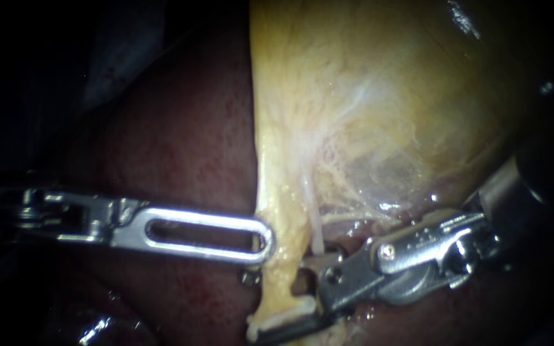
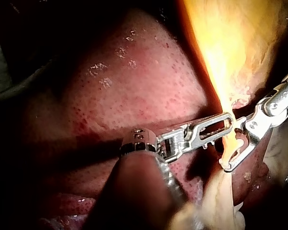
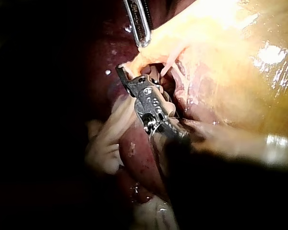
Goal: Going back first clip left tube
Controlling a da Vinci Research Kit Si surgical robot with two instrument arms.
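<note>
A yellow tube [image 1: 278, 256] runs down from the gallbladder [image 1: 386, 96] beside the dark red liver [image 1: 181, 147]. My left instrument [image 1: 261, 240] comes in level from the left, its slotted jaws lying together with the tip against the tube's left edge. My right instrument [image 1: 283, 298] reaches in from the right, jaws open with the tube's lower part in the gap between them. A whitish band [image 1: 280, 317] crosses the tube beside the lower jaw; I cannot tell whether it is a clip. In the left wrist view the right instrument's [image 2: 233, 151] jaws also show a gap.
Thin pale strands [image 1: 315, 224] and a glistening membrane [image 1: 379, 173] stretch from the gallbladder toward the right instrument's wrist [image 1: 418, 256]. Pale fatty lobes [image 3: 105, 139] lie beside the right instrument's shaft. The surroundings beyond the liver are dark.
</note>
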